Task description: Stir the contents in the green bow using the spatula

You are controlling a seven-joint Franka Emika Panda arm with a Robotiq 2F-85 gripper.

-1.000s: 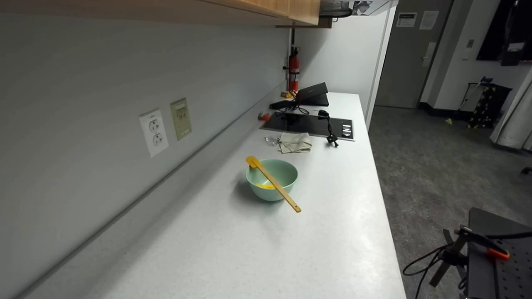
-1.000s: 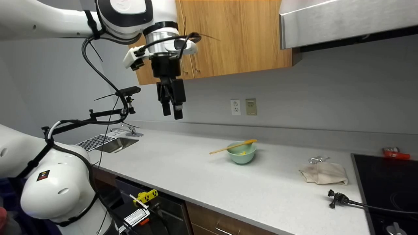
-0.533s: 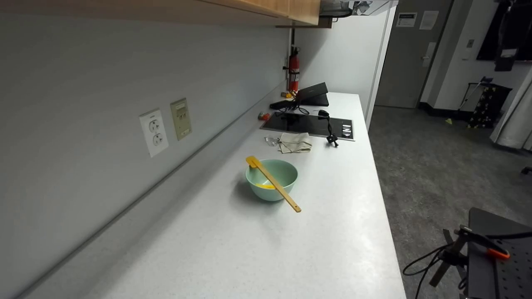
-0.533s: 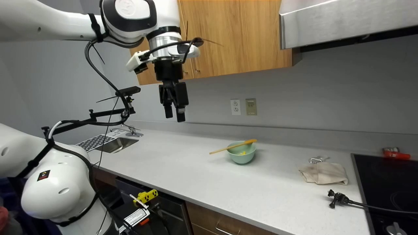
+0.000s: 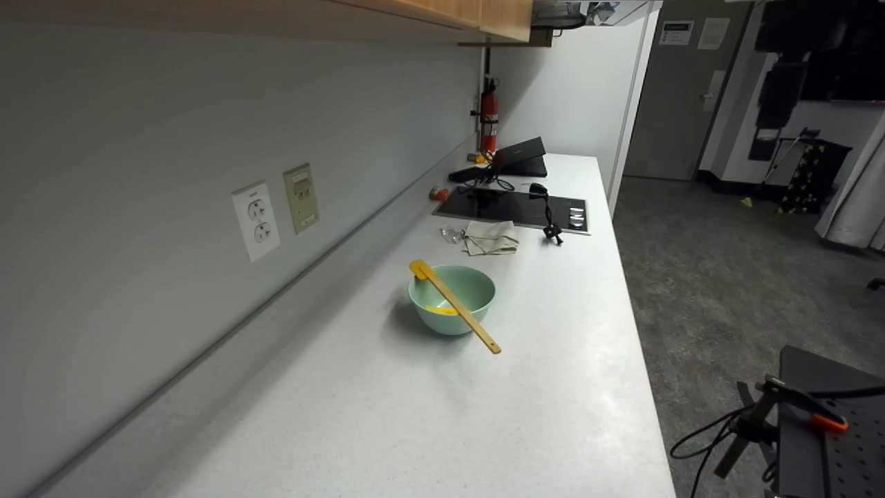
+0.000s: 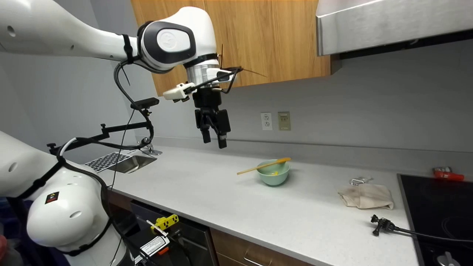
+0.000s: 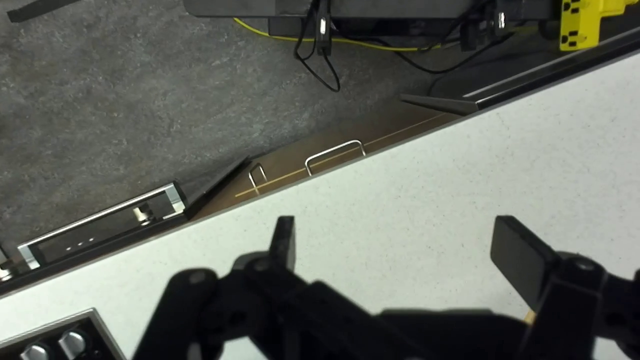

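Observation:
The green bowl (image 5: pixel 446 326) stands upright on the white counter and shows in both exterior views (image 6: pixel 273 180). The spatula (image 5: pixel 462 310) lies across its rim, its orange head over the wall side and its wooden handle sticking out past the rim (image 6: pixel 255 169). Yellow contents (image 5: pixel 441 310) lie inside the bowl. My gripper (image 6: pixel 214 143) is open and empty, high above the counter and to the left of the bowl in that exterior view. In the wrist view the gripper (image 7: pixel 395 242) spans bare counter. A bit of the spatula's handle (image 7: pixel 530 316) shows beside one finger; the bowl is hidden there.
A folded cloth (image 6: pixel 367 196) and a small clear object (image 6: pixel 360 180) lie beyond the bowl, near the black cooktop (image 6: pixel 439 207). A black clamp with cable (image 6: pixel 384 224) lies by the front edge. Wooden cabinets (image 6: pixel 266 40) hang above; a sink (image 6: pixel 135 163) is at the far left.
My gripper has moved down and to the right, closer to the bowl, in the exterior view that shows the arm. It stays open. The bowl and spatula have not moved.

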